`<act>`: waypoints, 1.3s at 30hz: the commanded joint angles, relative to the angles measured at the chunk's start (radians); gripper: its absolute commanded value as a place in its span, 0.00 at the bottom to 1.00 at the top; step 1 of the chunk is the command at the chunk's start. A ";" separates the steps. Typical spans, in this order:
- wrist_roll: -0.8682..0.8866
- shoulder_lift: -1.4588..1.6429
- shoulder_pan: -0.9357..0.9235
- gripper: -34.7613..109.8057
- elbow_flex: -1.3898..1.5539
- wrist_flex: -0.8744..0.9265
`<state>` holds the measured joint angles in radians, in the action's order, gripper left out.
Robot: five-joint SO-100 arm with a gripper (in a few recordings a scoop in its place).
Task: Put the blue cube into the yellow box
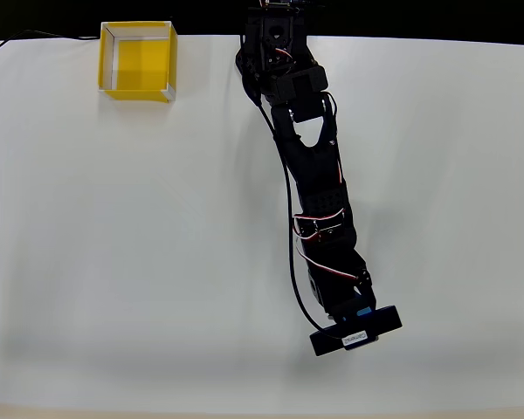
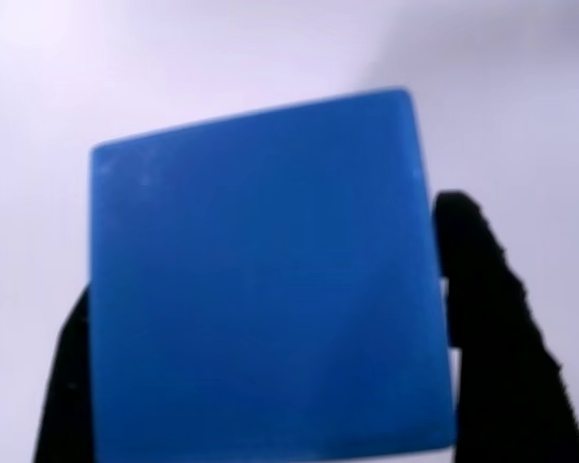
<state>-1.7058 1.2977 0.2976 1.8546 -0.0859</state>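
The blue cube (image 2: 261, 289) looms large in the wrist view, one flat face towards the camera. My gripper (image 2: 265, 256) is shut on it, with a black finger (image 2: 482, 318) pressed against its right side and the other finger low on its left side. From overhead, the gripper (image 1: 356, 319) is at the lower right of the table, mostly under its camera mount, and a sliver of the blue cube (image 1: 364, 310) peeks out there. The yellow box (image 1: 140, 61) stands open-topped at the far left corner, far from the gripper.
The black arm (image 1: 310, 166) stretches from its base at the top middle edge down to the lower right. White table (image 1: 157, 262) spreads wide between the gripper and the box.
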 commanded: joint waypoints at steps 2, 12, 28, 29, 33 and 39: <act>0.008 0.313 -0.137 0.29 -0.100 0.141; 0.052 0.531 -0.426 0.29 -0.098 0.577; 0.046 0.646 -0.983 0.29 -0.118 0.992; 0.043 0.638 -1.026 0.29 -0.127 1.006; 0.011 0.611 -1.181 0.29 -0.153 1.042; -0.015 0.575 -1.368 0.29 -0.261 1.204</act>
<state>-1.6997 1.8162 -0.9649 1.7702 1.0477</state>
